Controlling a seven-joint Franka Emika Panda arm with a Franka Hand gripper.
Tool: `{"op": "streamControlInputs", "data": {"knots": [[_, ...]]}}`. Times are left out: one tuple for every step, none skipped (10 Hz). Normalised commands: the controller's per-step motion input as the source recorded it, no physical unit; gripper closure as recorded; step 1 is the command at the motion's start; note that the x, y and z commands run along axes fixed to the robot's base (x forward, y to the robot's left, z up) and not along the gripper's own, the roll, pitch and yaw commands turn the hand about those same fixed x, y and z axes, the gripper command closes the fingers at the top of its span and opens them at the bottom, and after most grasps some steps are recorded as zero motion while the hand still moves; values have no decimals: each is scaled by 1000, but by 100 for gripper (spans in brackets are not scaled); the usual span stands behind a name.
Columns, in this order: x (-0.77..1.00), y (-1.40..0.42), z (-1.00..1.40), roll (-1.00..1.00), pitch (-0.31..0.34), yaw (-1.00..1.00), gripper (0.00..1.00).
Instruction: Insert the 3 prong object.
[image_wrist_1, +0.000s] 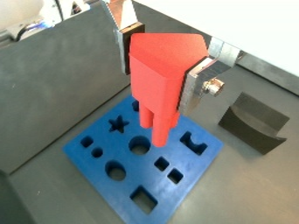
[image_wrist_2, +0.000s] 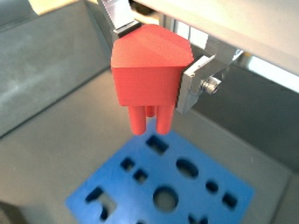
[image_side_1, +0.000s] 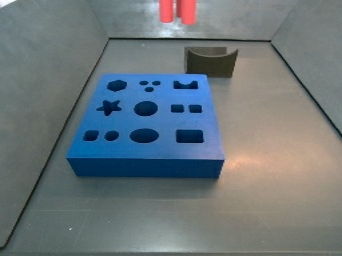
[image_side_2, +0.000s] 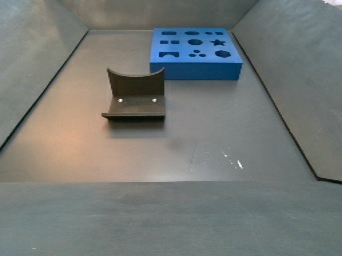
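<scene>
My gripper (image_wrist_1: 163, 68) is shut on the 3 prong object (image_wrist_1: 158, 83), a bright red peg with a blocky head and parallel prongs pointing down. The silver fingers (image_wrist_1: 197, 83) press on its two sides in both wrist views (image_wrist_2: 156, 59). The peg (image_wrist_2: 146, 74) hangs well above the blue board (image_wrist_1: 103, 168), its prongs not yet over their round holes near the board's edge. The board (image_wrist_2: 122, 194) has star, round and square holes. In a side view only the prong tips (image_side_1: 177, 10) show at the upper edge, above and behind the board (image_side_1: 147, 163).
A dark grey curved block (image_wrist_1: 254, 122) stands on the floor beside the board, also seen in both side views (image_side_1: 210, 60) (image_side_2: 134, 97). Grey sloping walls (image_side_1: 54, 110) enclose the floor. The board lies at the far end in a side view (image_side_2: 197, 68).
</scene>
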Motion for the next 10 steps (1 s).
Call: {"op": "streamControlInputs", "data": {"knots": [[-149, 660, -546, 43, 74, -329, 100], [-260, 766, -537, 67, 26, -191, 100], [-286, 774, -563, 63, 11, -189, 100], [-360, 757, -594, 74, 0, -197, 100], [-371, 700, -669, 56, 0, -277, 100], [-331, 203, -740, 0, -37, -814, 100], [-266, 29, -689, 0, -80, -960, 100], [-191, 20, -677, 0, -80, -1000, 100], [-6, 0, -686, 0, -27, -1000, 100], [0, 0, -620, 0, 0, -1000, 100]]}}
